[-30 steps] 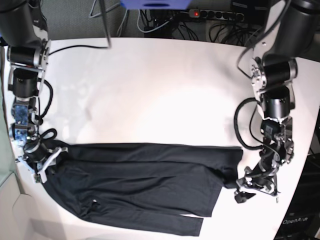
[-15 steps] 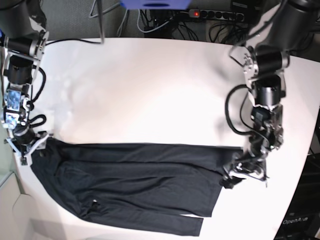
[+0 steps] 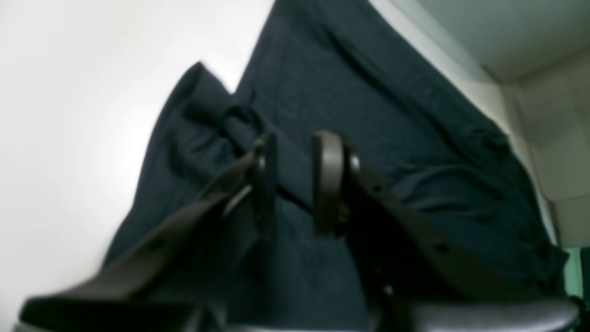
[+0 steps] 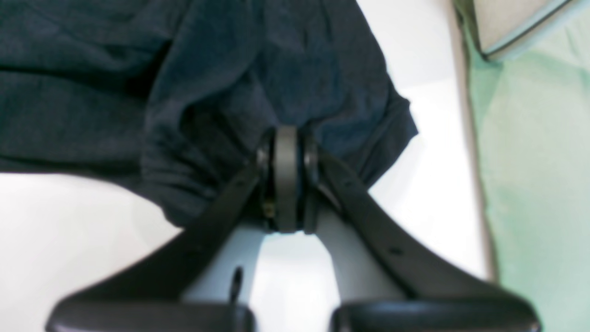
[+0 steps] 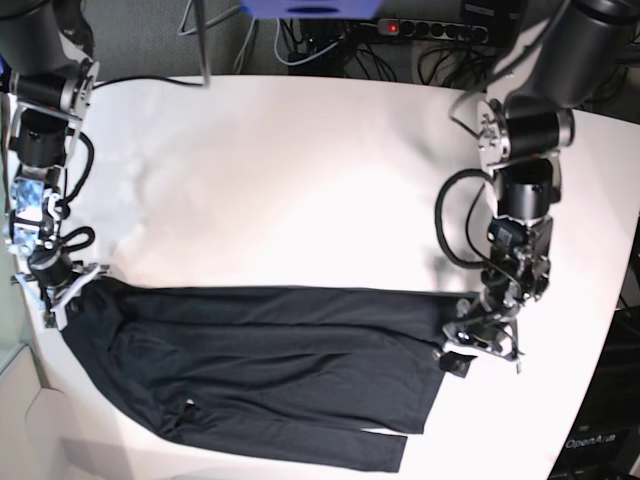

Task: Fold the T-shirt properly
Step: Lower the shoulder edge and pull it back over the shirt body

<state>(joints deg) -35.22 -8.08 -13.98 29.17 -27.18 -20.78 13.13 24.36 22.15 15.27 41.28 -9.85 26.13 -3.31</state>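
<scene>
The T-shirt (image 5: 270, 375) lies flattened along the lower edge of the white desk (image 5: 300, 180); each arm sits at one end, presumably to draw it taut for a fold; the right end effector (image 4: 286, 177) is clenched on bunched fabric; the left end effector (image 3: 295, 184), jaws narrowly apart, straddles a ridge of cloth at lower right.

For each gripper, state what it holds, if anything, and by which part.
The right gripper is shut on the T-shirt, pinching a bunched corner at its end. The left gripper straddles a fold at the other end; jaws still apart, so a hold cannot be told.
</scene>
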